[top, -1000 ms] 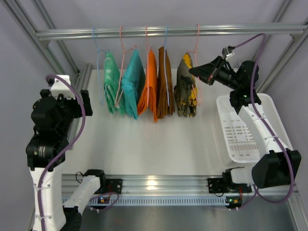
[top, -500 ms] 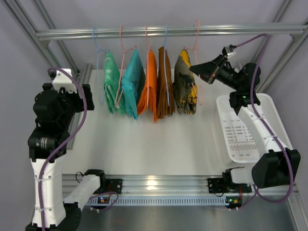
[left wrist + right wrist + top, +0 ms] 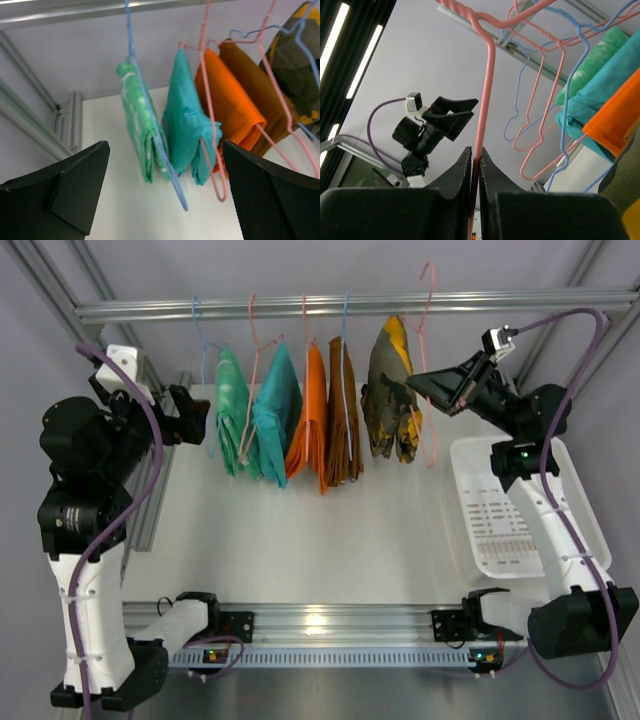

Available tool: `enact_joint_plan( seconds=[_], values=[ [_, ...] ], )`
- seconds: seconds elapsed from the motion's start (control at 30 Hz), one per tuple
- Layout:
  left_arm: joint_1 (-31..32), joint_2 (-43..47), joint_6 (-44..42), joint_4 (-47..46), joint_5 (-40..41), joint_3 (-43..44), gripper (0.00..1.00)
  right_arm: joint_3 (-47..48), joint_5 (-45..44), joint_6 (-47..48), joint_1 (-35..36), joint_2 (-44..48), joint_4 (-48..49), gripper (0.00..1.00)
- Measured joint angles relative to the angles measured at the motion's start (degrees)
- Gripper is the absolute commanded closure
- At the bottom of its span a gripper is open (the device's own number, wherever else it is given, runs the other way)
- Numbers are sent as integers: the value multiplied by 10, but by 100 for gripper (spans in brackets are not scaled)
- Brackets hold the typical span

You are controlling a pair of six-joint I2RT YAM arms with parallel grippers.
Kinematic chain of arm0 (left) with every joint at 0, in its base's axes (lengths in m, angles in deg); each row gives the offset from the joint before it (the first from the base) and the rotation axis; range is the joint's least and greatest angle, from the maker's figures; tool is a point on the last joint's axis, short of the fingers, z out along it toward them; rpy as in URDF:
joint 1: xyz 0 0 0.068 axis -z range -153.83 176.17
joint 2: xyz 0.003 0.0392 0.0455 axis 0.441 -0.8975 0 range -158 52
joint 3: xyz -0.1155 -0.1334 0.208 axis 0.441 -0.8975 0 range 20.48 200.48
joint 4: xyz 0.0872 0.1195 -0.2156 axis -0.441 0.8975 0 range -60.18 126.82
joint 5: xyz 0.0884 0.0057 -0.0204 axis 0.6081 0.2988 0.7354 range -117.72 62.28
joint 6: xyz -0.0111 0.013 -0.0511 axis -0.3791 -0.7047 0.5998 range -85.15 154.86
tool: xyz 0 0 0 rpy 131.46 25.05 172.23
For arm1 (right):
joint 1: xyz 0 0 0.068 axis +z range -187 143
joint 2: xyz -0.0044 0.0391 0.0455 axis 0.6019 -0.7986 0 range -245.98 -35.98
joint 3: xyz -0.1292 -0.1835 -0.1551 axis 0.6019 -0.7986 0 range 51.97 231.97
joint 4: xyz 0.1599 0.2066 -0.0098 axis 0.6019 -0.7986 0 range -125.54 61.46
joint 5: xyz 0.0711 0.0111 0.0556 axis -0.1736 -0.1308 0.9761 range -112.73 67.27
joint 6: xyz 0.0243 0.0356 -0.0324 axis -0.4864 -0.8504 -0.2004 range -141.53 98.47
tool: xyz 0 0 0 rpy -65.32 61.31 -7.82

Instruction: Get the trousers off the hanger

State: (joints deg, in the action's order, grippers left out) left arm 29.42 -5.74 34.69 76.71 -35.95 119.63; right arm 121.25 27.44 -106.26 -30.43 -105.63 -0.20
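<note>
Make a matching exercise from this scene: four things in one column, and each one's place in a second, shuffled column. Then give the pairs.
Things
1. green trousers
2. orange trousers
3. patterned trousers
4. basket

Places
A. on the table, far right
B. third from the left on the rail
C. hanging higher than the rest, apart at the right end
D. leftmost on the rail

Pairs: 1-D, 2-B, 3-C, 4-A
</note>
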Motion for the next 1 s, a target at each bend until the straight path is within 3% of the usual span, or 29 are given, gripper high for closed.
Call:
enact_joint_plan(
  seconds=[0.27,0.47,0.67,0.87,1.0],
  values=[
    [0,-72,42,-5,-130,73,2,-71,2,13,0,98,-10,100],
    [25,-155,116,-45,-222,123,4,-94,-9,63,0,141,-73,100],
    [190,-222,178,-74,-226,150,7,-98,-20,100,0,148,-117,100],
    [288,-276,253,-141,-205,171,11,-98,-31,117,0,148,-143,100],
    [349,-283,283,-214,-163,128,15,-99,-37,118,0,148,-147,100]
  ],
)
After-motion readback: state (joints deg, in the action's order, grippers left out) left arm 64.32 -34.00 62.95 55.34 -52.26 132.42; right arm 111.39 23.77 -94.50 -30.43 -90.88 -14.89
